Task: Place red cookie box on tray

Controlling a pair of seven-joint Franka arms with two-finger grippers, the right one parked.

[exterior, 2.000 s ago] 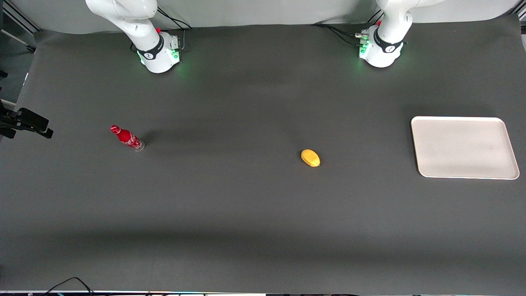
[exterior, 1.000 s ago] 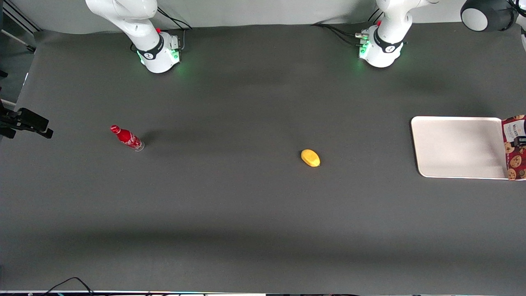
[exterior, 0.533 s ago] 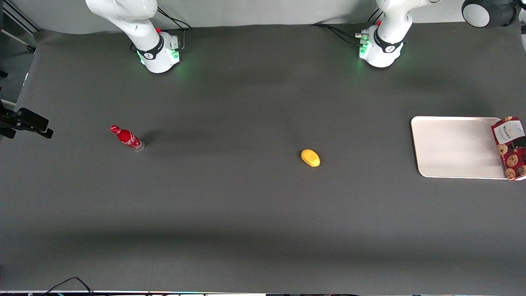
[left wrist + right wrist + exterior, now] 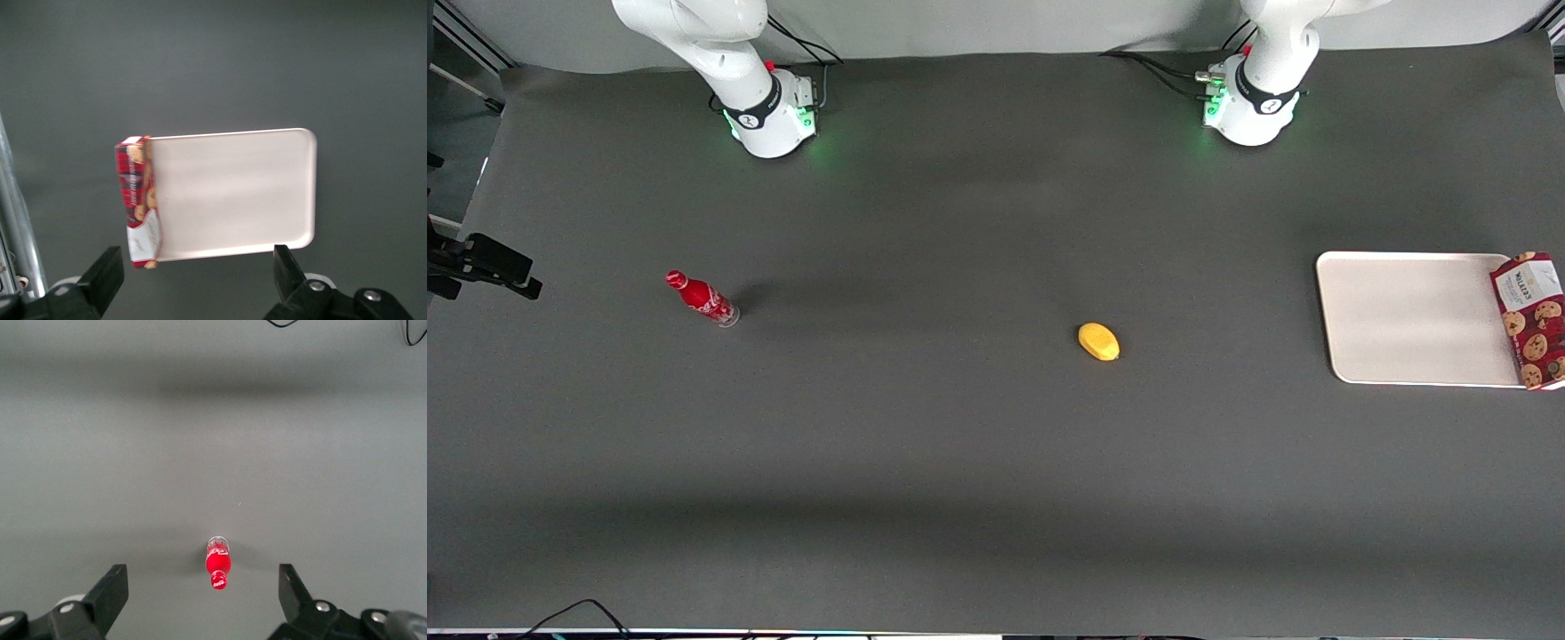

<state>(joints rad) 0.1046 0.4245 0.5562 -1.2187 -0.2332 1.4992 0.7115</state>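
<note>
Right now, in the front view, the red cookie box point(image 4: 1530, 320) lies along the short edge of the tray point(image 4: 1414, 320) at my working end of the table, seemingly propped on the rim and tilted rather than flat inside; I cannot tell how much of it overhangs. Well apart toward the parked arm's end are a yellow fruit point(image 4: 1098, 341) and a small red bottle point(image 4: 702, 299).

From my wrist view, my gripper point(image 4: 195, 283) hangs high above the tray, its fingers point(image 4: 288, 272) spread wide with nothing between them. The box rests against the tray's edge, white label end visible. It looks like a light, stiff carton with slick printed faces, easily dented; I would pinch it across its narrow width near the middle, gently.
</note>
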